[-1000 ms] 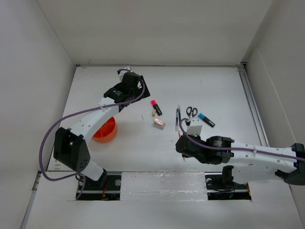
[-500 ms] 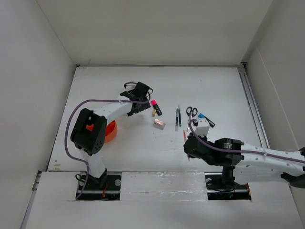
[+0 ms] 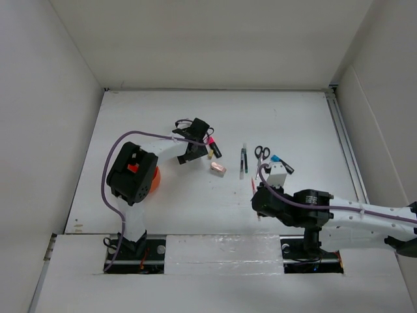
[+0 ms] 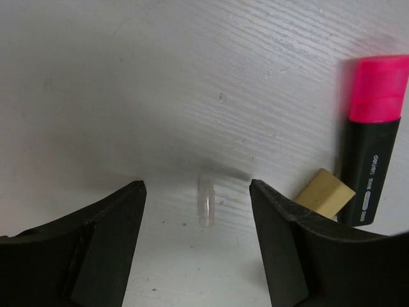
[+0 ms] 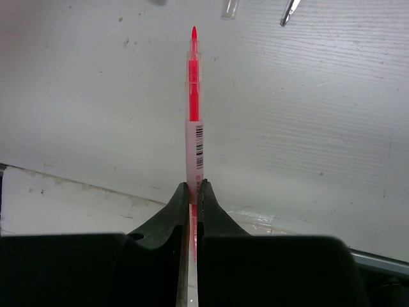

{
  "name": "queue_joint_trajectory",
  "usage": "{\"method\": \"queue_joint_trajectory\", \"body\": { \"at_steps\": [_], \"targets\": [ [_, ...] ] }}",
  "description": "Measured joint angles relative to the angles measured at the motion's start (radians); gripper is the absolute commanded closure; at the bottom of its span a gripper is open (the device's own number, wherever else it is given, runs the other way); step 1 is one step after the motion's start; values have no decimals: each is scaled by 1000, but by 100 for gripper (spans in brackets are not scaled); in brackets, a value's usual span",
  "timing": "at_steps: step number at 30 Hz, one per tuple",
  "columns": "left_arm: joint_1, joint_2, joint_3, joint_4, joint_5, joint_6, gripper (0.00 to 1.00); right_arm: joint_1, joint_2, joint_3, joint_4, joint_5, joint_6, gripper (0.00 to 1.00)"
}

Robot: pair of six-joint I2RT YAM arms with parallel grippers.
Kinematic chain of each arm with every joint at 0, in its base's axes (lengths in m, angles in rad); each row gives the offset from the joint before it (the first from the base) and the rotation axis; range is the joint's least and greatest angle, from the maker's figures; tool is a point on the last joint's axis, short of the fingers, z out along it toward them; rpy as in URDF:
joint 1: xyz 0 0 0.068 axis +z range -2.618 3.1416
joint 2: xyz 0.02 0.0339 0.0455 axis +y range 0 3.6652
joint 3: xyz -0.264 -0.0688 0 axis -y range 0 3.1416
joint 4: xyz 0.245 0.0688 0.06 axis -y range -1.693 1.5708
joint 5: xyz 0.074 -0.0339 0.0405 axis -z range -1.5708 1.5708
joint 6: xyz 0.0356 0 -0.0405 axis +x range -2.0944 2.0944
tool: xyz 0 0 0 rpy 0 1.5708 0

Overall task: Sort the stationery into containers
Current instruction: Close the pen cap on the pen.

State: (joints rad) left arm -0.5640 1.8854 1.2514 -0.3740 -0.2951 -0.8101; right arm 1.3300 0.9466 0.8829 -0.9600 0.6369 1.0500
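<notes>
In the overhead view, your left end effector hangs over the white desk just beside the pink-capped black highlighter. The round orange plastic cup sits half hidden behind that arm. The pinkish eraser, dark pen, black-handled scissors and blue-capped black marker lie apart on the desk. Your right end effector carries the thin pink pen. In the left wrist view, the left end effector has its jaws spread and gripping nothing. A small clear plastic tube lies on the desk between them. The highlighter lies to the right, white print on its barrel seeming to read "deli", and a tan wedge-shaped piece touches it. In the right wrist view, the right end effector is clamped tight on the pink pen, which has a barcode label on its barrel.
</notes>
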Motion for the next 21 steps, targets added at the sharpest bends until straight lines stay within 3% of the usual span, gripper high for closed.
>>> {"method": "queue_joint_trajectory", "body": {
  "at_steps": [5,8,11,21],
  "targets": [
    [0,11,2,8,2,5,42,0,-6,-4,1,0,0,100],
    [0,11,2,8,3,4,52,0,-6,-4,1,0,0,100],
    [1,11,1,7,6,5,55,0,-6,-4,2,0,0,100],
    [-15,29,21,-17,-21,4,55,0,-31,-16,3,-1,0,100]
  ]
}}
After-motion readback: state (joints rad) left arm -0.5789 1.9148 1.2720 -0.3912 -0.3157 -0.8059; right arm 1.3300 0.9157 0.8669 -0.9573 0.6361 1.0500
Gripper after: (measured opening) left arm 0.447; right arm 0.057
